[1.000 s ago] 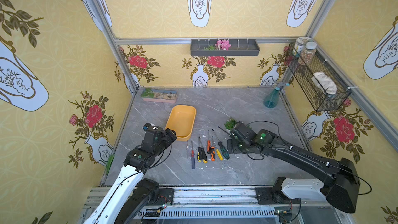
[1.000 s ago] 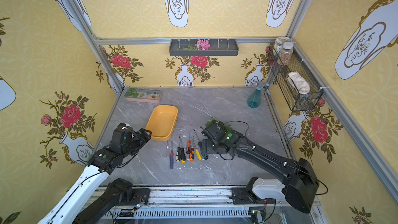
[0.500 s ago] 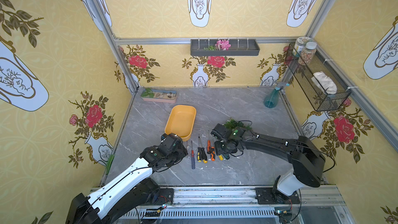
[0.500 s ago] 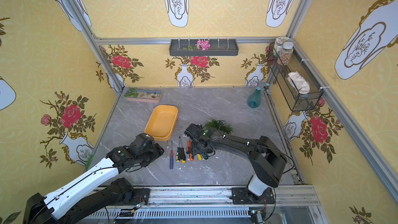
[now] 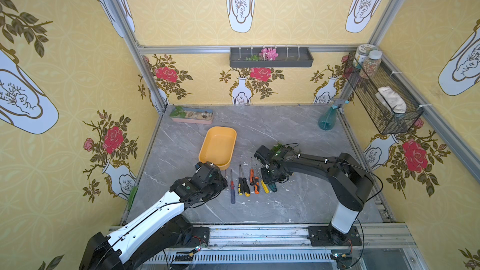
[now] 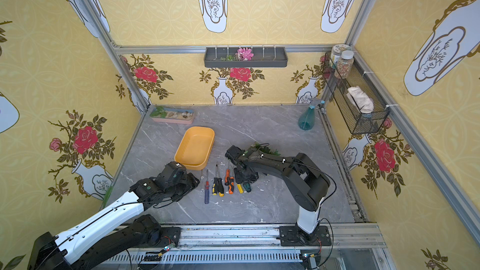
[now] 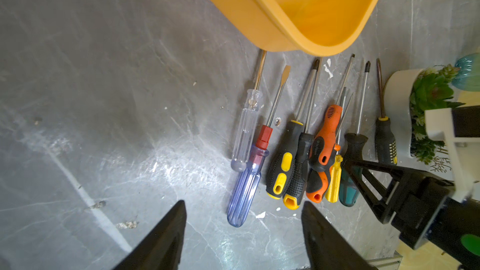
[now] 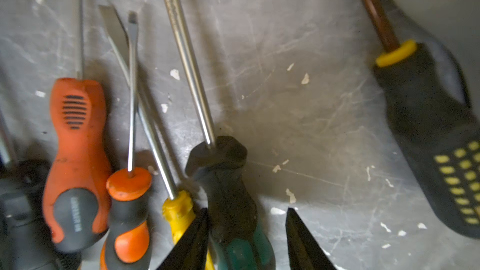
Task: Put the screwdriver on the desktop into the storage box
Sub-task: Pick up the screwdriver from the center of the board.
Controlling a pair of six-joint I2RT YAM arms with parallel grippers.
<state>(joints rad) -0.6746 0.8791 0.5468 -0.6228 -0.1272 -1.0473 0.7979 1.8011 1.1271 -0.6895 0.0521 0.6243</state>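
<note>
The black-and-green rubber-handled screwdriver (image 8: 228, 177) lies on the grey marble-patterned desktop (image 5: 285, 131) in a row of screwdrivers (image 5: 244, 185) next to the shallow yellow-orange plastic storage box (image 5: 217, 145), its handle between the right gripper's (image 8: 246, 211) parted jaws, one finger (image 8: 192, 242) touching, while the left gripper (image 7: 243, 203) hangs spread and empty beside the row.

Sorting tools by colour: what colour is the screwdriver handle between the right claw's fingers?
The handle is black and teal-green; clearest in right wrist view.

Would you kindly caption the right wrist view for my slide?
Right claw open astride the green-and-black screwdriver, other screwdrivers alongside on the grey desktop.
</note>
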